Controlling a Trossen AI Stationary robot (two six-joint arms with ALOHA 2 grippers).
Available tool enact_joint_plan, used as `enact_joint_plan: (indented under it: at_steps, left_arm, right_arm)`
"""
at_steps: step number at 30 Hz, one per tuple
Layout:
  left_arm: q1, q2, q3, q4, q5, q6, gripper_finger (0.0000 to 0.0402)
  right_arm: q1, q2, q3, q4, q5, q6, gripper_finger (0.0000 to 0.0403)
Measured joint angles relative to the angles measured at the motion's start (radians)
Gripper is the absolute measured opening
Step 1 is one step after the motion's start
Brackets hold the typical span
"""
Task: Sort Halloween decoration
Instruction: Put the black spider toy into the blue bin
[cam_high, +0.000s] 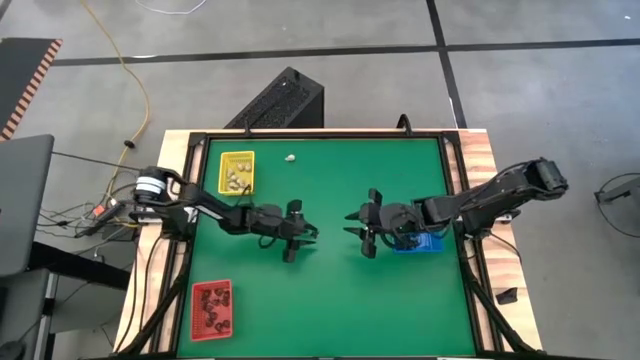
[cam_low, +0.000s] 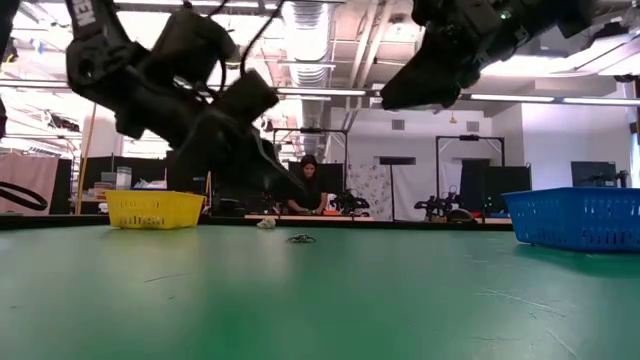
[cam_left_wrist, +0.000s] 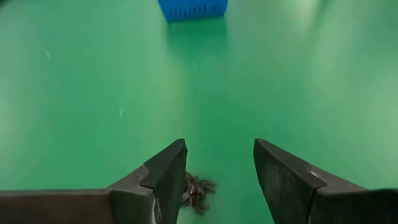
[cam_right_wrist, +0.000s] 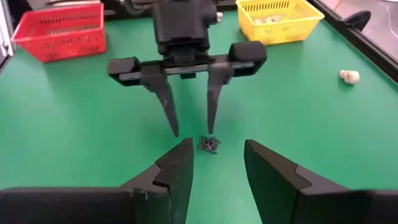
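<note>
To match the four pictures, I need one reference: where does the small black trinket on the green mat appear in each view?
High view: black trinket beside the left gripper, mid-table.
Low view: a dark speck on the mat, centre.
Left wrist view: by one finger, at.
Right wrist view: at, below the left gripper.
Shared landmark: yellow tray, in all but the left wrist view.

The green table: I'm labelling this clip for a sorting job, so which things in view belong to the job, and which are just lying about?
Belonging to the job:
- small black spider-like trinket on the mat
- small cream trinket lying loose
- yellow plastic tray holding cream pieces
- red plastic tray holding dark pieces
- blue plastic tray
- left gripper, open above the black trinket
- right gripper, open

Lying about:
- yellow cable on the floor
</note>
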Motion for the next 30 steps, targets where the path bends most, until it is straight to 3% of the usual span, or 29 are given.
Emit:
enact_joint_plan:
  at_steps: [12,19,30]
  left_arm:
    - [0.04,0.093,0.054,-0.026,0.007,0.12,0.0178]
    - [0.108,0.094,0.062,-0.112,0.234,0.157,0.0178]
    - [0.132,0.103,0.063,-0.123,0.227,0.193,0.0178]
  right_arm:
    - [0.002,0.0,0.0,-0.026,-0.005,-0.028,0.0173]
    - [0.001,0.0,0.0,-0.031,-0.006,-0.028,0.0173]
    - [0.001,0.0,0.0,-0.032,-0.008,-0.027,0.0173]
